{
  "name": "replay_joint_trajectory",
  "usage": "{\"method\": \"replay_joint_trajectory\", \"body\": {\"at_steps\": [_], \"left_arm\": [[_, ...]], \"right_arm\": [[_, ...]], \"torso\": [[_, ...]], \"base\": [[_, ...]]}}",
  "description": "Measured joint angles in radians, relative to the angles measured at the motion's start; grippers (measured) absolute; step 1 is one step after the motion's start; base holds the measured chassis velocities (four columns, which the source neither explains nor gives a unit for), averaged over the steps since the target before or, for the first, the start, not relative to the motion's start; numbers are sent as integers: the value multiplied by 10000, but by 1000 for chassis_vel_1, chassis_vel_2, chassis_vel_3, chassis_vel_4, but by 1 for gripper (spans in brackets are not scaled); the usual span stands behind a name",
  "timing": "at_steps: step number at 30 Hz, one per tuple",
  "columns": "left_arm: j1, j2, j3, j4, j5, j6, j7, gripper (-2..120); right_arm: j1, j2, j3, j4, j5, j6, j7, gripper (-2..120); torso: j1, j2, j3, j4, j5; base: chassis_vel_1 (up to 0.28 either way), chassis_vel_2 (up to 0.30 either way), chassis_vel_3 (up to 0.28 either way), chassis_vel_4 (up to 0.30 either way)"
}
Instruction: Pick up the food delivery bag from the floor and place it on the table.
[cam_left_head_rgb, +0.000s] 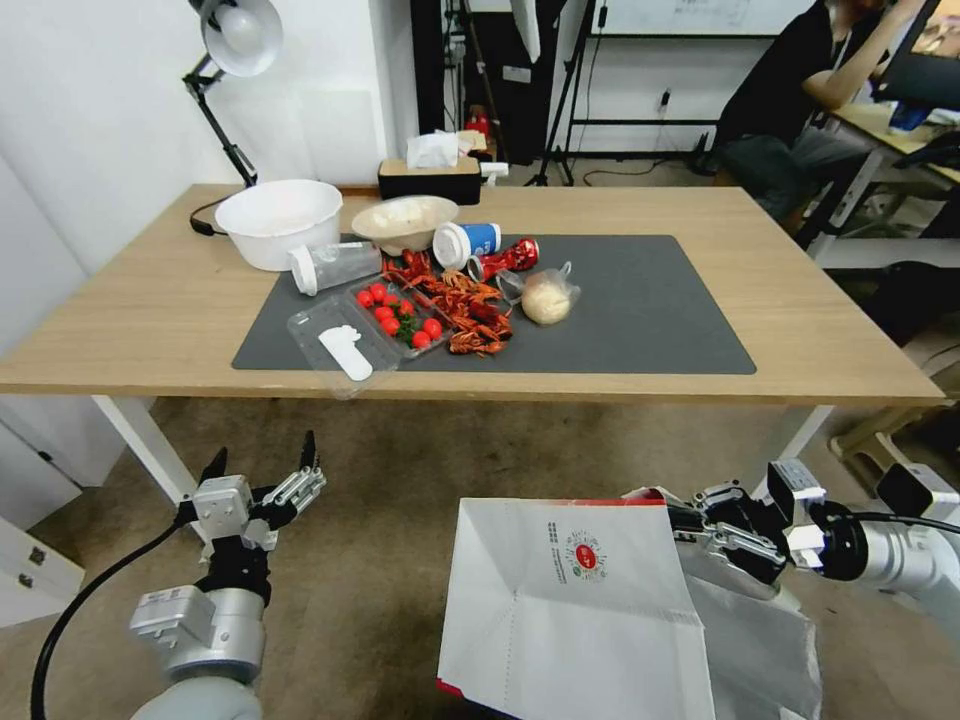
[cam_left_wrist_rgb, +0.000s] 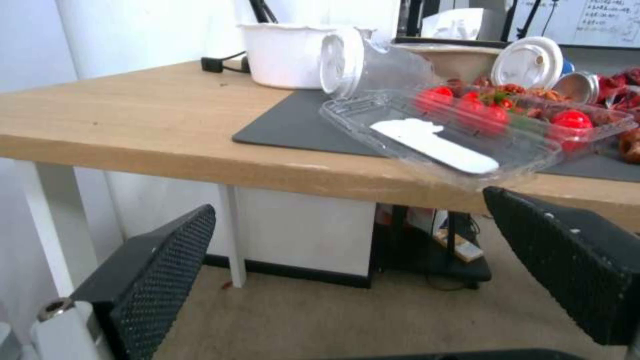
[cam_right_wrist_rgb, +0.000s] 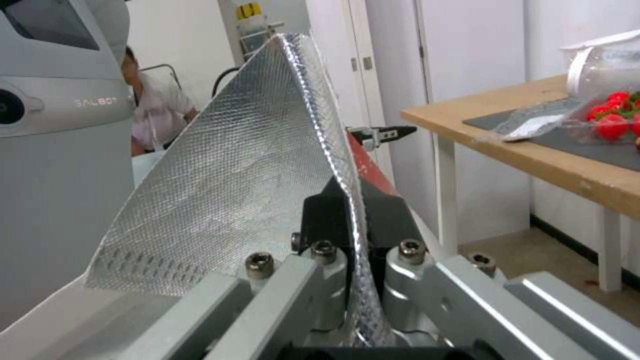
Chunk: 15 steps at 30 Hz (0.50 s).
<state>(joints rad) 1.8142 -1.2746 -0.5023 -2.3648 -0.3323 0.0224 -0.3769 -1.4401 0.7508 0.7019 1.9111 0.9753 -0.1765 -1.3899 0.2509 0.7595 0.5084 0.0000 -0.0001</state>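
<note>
Right gripper (cam_right_wrist_rgb: 357, 220) fingers pinch food delivery bag (cam_left_head_rgb: 570, 610) rim.

— What have you got in the clutter there?

— You've a white bowl (cam_left_head_rgb: 279, 220) far left, a beige bowl (cam_left_head_rgb: 404, 221) beside it, and a tipped clear cup (cam_left_head_rgb: 335, 267) in front.

— And the food?

— Your open clamshell (cam_left_head_rgb: 345, 340) holds cherry tomatoes (cam_left_head_rgb: 398, 312); crayfish (cam_left_head_rgb: 462, 305) lie just beside, then a bagged bun (cam_left_head_rgb: 546, 297).

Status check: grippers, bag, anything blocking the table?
Right gripper shut on the bag rim, bag below table height. Left gripper open, empty. Food clutter mid-mat.
</note>
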Motion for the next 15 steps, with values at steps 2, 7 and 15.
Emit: {"method": "replay_joint_trajectory", "body": {"at_steps": [2, 7, 15], "left_arm": [[2, 0, 0, 0, 0, 0, 1, 100], [-17, 52, -26, 0, 2, 12, 1, 100], [-26, 56, -40, 8, -5, 23, 5, 100]], "right_arm": [[-1, 6, 3, 1, -2, 2, -3, 0], [14, 8, 5, 1, -5, 6, -10, 0], [32, -4, 4, -14, -7, 8, -10, 0]], "torso": [[45, 113, 66, 0, 0], [209, 487, 278, -1, 1], [415, 988, 578, -1, 0]], "base": [[0, 0, 0, 0], [0, 0, 0, 0], [0, 0, 0, 0]]}}
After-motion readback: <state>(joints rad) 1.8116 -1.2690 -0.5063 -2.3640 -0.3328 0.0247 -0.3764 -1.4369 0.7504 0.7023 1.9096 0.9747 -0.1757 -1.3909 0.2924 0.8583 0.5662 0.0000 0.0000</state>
